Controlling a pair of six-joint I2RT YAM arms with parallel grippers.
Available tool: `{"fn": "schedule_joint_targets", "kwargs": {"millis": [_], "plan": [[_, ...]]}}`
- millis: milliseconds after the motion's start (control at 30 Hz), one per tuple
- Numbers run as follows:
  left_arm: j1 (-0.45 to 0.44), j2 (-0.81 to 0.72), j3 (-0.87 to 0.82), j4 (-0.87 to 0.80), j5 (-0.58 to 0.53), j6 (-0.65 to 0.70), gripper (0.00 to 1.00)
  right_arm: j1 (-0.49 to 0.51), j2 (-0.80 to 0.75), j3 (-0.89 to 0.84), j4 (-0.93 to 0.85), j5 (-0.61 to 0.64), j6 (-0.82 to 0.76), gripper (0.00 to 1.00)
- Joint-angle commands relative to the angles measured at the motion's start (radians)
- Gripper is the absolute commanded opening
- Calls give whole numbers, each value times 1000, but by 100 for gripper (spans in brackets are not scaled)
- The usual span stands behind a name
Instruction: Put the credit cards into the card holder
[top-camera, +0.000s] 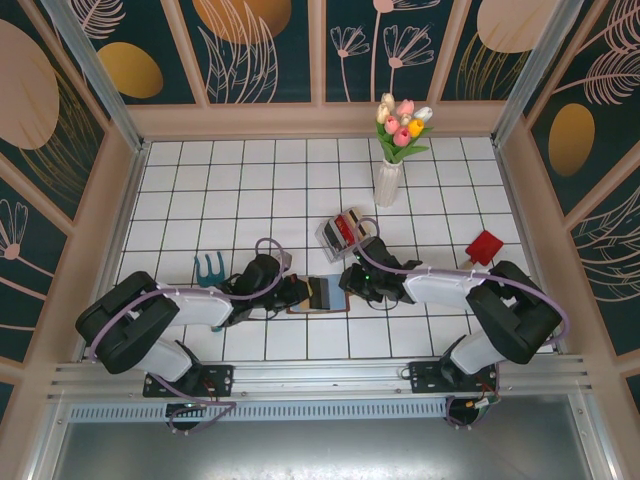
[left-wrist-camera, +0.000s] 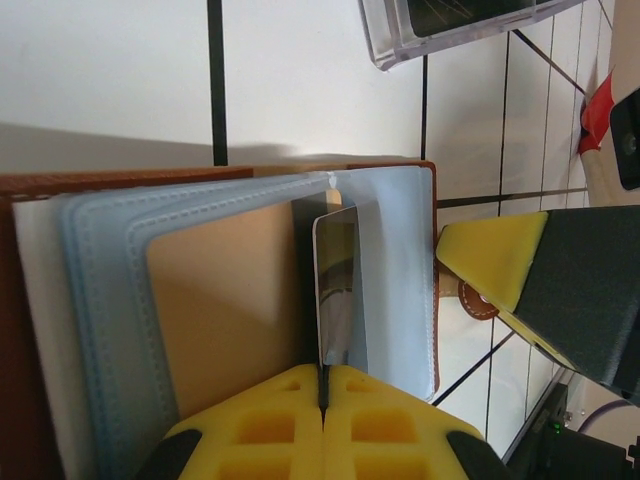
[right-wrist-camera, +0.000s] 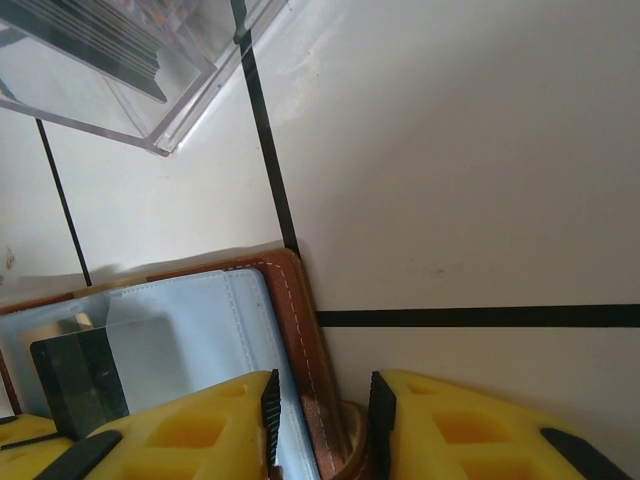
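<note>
A brown leather bifold wallet (left-wrist-camera: 100, 300) is lined with pale grey-blue stitched pockets around a tan panel. A thin rectangular plastic card (left-wrist-camera: 338, 285) is seen dark grey and glossy. The bench (top-camera: 220, 180) is tiled white with a black grid. Beyond the wallet, a plastic toy shovel (top-camera: 483, 246) is coloured red and a bunch of tulips (top-camera: 402, 122) pink, yellow and white. The walls (top-camera: 270, 40) are patterned dark teal with gold and pink leaves.
</note>
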Motion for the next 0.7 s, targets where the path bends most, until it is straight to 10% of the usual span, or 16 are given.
{"fn": "schedule_joint_targets", "kwargs": {"millis": [0, 667], "plan": [[-8, 16, 36, -33, 33, 1, 0, 26, 59, 7, 5, -12, 12, 34], [-11, 92, 65, 105, 61, -169, 9, 46, 32, -22, 27, -29, 56, 32]]}}
